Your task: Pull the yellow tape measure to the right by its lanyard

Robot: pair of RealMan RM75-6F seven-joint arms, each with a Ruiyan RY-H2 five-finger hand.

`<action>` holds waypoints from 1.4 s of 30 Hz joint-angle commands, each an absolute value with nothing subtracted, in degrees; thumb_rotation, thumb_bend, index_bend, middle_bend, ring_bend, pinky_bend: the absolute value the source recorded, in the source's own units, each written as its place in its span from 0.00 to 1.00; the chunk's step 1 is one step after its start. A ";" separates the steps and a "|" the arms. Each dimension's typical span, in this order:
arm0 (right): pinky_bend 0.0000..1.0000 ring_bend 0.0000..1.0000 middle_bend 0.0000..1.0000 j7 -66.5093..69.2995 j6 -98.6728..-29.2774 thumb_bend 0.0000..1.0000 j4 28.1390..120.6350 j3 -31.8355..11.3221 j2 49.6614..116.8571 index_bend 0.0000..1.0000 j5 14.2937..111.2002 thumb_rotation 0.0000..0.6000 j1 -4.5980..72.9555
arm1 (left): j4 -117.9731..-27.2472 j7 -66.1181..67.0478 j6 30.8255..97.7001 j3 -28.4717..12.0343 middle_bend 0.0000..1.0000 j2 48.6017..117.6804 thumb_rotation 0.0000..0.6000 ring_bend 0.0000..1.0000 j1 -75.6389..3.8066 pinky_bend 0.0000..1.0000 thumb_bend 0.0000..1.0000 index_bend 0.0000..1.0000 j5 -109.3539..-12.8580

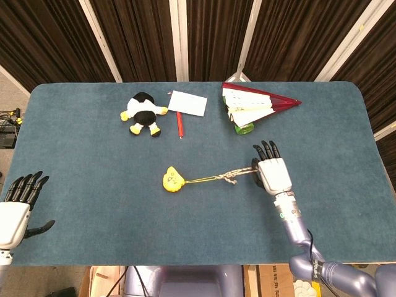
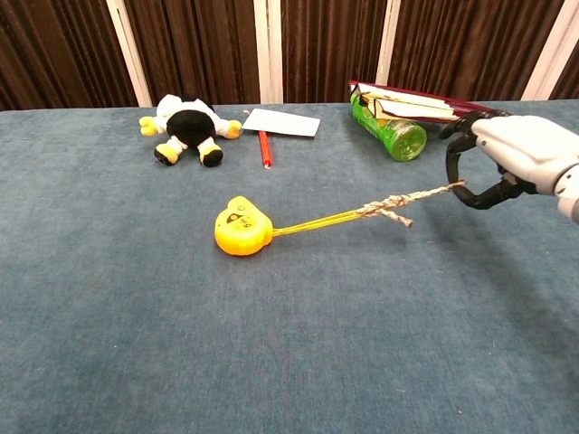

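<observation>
Both feeds look evenly lit from overhead on my end, bright and no glare off the blue bench [image 1: 93, 204]. Shadows are soft and short, a faint one under the right robot hand [image 2: 520, 154]. Focus is sharp throughout, and the dark curtains [image 2: 199, 45] go nearly black.

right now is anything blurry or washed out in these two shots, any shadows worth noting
Head view: even lighting, sharp throughout, the tape measure and lanyard crisp. Chest view: also sharp; the right hand is cut by the frame edge and looks bright white, with a soft shadow on the cloth beneath it.
</observation>
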State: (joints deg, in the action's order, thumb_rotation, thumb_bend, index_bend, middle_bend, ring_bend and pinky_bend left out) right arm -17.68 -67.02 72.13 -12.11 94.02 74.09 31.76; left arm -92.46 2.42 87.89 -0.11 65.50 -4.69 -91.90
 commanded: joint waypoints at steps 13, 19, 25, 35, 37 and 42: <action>0.04 0.04 0.19 -16.19 -66.96 0.50 69.34 -13.28 88.92 0.65 70.99 1.00 29.74 | -92.41 3.52 88.42 -0.10 0.00 65.83 1.00 0.00 -4.55 0.00 0.00 0.00 -92.31; 0.04 0.04 0.19 -14.60 -66.62 0.50 66.38 -14.81 86.85 0.65 68.47 1.00 28.92 | -92.46 4.08 88.61 -0.12 0.00 65.94 1.00 0.00 -4.46 0.00 0.00 0.00 -92.38; 0.04 0.04 0.19 -13.24 -65.97 0.50 63.62 -15.85 85.27 0.65 66.84 1.00 28.57 | -92.49 4.56 88.76 -0.10 0.00 66.10 1.00 0.00 -4.40 0.00 0.00 0.00 -92.52; 0.04 0.04 0.19 -12.92 -65.03 0.50 59.48 -17.78 83.20 0.65 64.38 1.00 28.83 | -92.60 5.03 88.83 -0.10 0.00 66.21 1.00 0.00 -4.33 0.00 0.00 0.00 -92.55; 0.04 0.04 0.19 -13.01 -64.91 0.50 58.75 -18.36 82.94 0.65 63.75 1.00 29.02 | -92.65 5.12 88.89 -0.10 0.00 66.21 1.00 0.00 -4.34 0.00 0.00 0.00 -92.66; 0.04 0.04 0.19 -13.40 -63.88 0.50 56.89 -20.33 82.31 0.65 61.01 1.00 29.65 | -92.74 5.42 89.04 -0.07 0.00 66.29 1.00 0.00 -4.30 0.00 0.00 0.00 -92.86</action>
State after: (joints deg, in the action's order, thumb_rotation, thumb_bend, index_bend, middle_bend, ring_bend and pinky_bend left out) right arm -13.20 -64.28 57.48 -19.71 82.55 61.79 29.39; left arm -92.73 5.41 89.04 -0.08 66.28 -4.31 -92.85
